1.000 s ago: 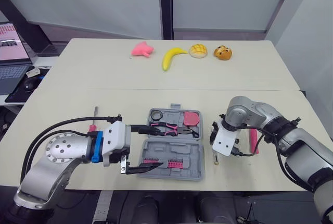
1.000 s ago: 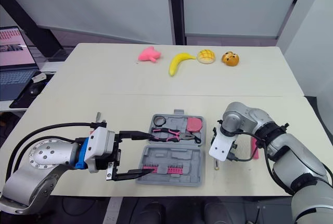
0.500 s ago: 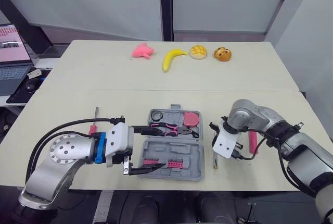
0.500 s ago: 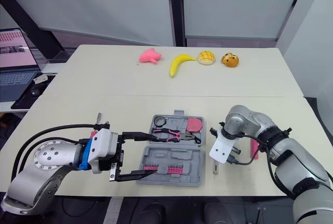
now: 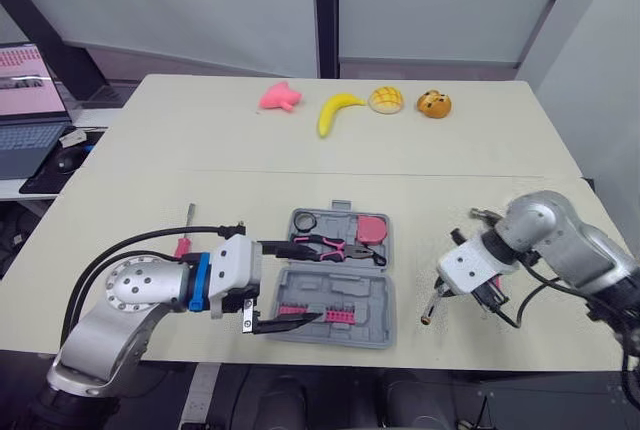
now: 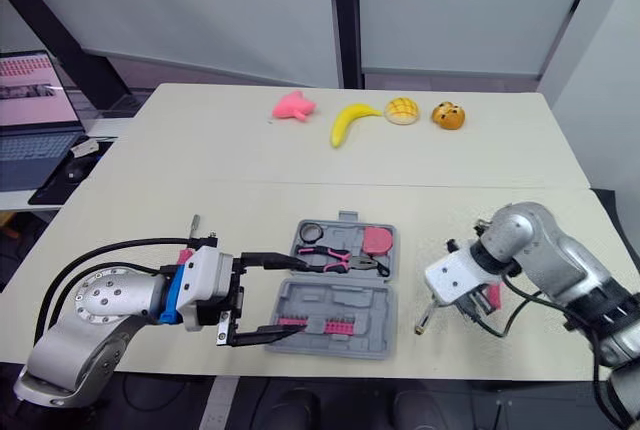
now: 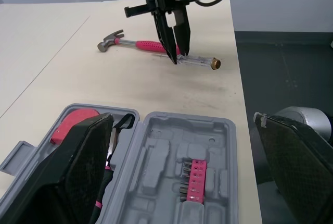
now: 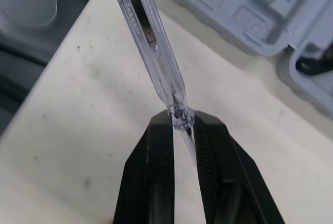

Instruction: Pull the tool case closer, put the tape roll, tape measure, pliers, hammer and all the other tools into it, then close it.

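Note:
The grey tool case [image 5: 335, 285] lies open at the table's front, holding the tape roll [image 5: 303, 220], pliers [image 5: 335, 247], pink tape measure [image 5: 371, 227] and a pink bit strip [image 5: 322, 312]. My left gripper [image 5: 300, 283] is open, one finger over the case's far left corner and one at its near left corner. Right of the case, my right gripper [image 8: 182, 122] is shut on the shaft of a clear-handled screwdriver [image 8: 151, 52], low over the table by the front edge. The pink-handled hammer [image 7: 140, 43] lies just beyond it. A pink screwdriver [image 5: 183, 235] lies beside my left arm.
A pink toy [image 5: 280, 97], a banana [image 5: 335, 110], a bun [image 5: 385, 100] and an orange bear toy [image 5: 433, 103] line the far side of the table. A laptop [image 5: 25, 110] sits on a side desk at the left. The table's front edge runs close below the case.
My right gripper has moved right, away from the case, taking the clear screwdriver with it and turning it. The left gripper has stayed at the case's left side.

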